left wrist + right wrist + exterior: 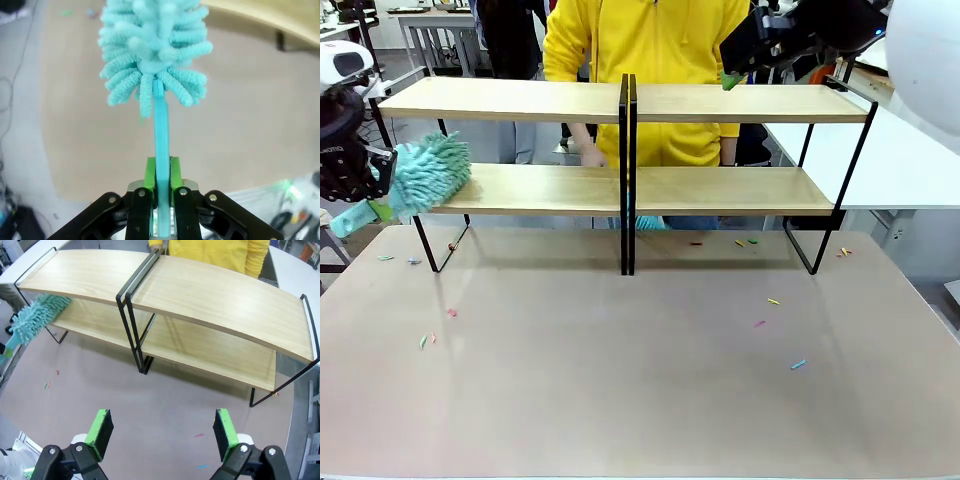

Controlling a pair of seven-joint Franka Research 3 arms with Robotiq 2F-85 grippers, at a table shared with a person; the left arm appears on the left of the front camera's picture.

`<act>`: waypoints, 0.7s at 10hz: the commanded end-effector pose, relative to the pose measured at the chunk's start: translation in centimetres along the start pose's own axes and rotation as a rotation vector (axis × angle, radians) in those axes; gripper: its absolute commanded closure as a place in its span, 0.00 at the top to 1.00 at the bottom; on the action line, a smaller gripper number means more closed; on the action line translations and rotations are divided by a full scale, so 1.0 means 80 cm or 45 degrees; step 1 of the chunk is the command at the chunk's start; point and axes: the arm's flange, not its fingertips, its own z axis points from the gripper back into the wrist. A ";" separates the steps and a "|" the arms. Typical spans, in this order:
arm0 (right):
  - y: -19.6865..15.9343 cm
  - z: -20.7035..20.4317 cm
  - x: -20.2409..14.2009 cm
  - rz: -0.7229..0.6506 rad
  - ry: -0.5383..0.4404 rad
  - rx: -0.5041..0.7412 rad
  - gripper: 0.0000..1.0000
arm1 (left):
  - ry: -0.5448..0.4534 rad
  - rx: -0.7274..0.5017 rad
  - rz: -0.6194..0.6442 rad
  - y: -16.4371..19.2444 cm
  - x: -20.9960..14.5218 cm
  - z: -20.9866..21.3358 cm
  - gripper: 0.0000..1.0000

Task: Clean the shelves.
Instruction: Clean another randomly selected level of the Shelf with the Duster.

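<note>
The shelves are two wood-and-black-frame racks side by side, the left rack (500, 98) (75, 277) and the right rack (740, 102) (220, 295). My left gripper (378, 195) (161, 180) is shut on the handle of a fluffy teal duster (430, 175) (152, 50) (35, 317). The duster's head sits at the left end of the left rack's lower board. My right gripper (732, 80) (162, 432) hovers open above the right rack's top board, holding nothing.
A person in a yellow top (650, 40) stands behind the racks, one hand (588, 152) low behind the left rack. Small coloured scraps (772, 300) lie scattered on the brown tabletop (620, 380). A white table (900, 160) adjoins at the right.
</note>
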 end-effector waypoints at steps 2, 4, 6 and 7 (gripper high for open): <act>-0.001 0.000 0.001 -0.004 -0.006 -0.007 1.00 | 0.253 -0.374 -0.498 0.027 -0.021 0.030 0.13; -0.001 0.000 0.001 -0.004 -0.006 -0.007 1.00 | 0.479 -0.571 -0.907 0.063 -0.042 0.062 0.13; -0.001 0.000 0.001 -0.004 -0.006 -0.007 1.00 | 0.419 -0.745 -1.113 0.120 -0.063 0.111 0.13; -0.001 0.000 0.001 -0.004 -0.006 -0.007 1.00 | 0.186 -0.822 -1.035 0.159 -0.075 0.141 0.13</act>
